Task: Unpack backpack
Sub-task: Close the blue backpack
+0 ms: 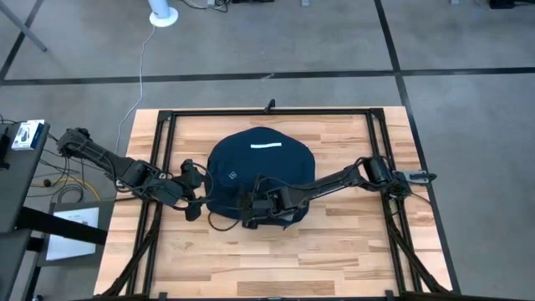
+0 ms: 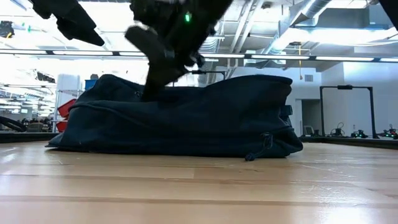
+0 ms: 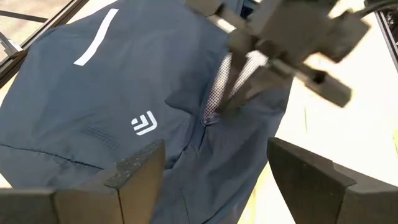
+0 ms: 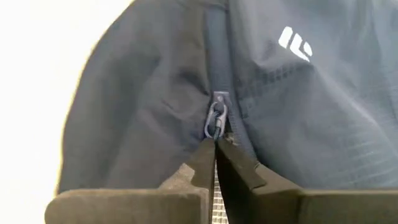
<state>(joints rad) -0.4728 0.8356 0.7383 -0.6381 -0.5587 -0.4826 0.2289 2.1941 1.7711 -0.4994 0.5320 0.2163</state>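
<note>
The dark navy backpack (image 1: pixel 261 167) lies flat on the wooden table's middle, its white stripe (image 1: pixel 267 146) and small logo (image 3: pixel 144 123) facing up. My right gripper (image 4: pixel 216 155) reaches in from the table's right and is shut on the backpack's zipper pull near the bag's near-left edge. A pale mesh (image 3: pixel 219 87) shows in the zip gap behind its fingers. My left gripper (image 1: pixel 192 194) stands open just left of the bag, its fingers (image 3: pixel 134 171) spread over the bag's edge; whether they touch the fabric, I cannot tell. My right gripper pinches the small zipper pull (image 4: pixel 217 121) between its two fingertips (image 3: pixel 227 102), only at their free ends. The fingers come from the table's right, slanting down, and lie along the zip line. The backpack rests flat on the table under the hold.
A dark metal frame (image 1: pixel 164 125) runs around the tabletop, with rails along the left, right and far sides. Bare wood (image 1: pixel 334 251) lies between the bag and the near edge. A cable (image 1: pixel 142 75) runs off the table's far left corner.
</note>
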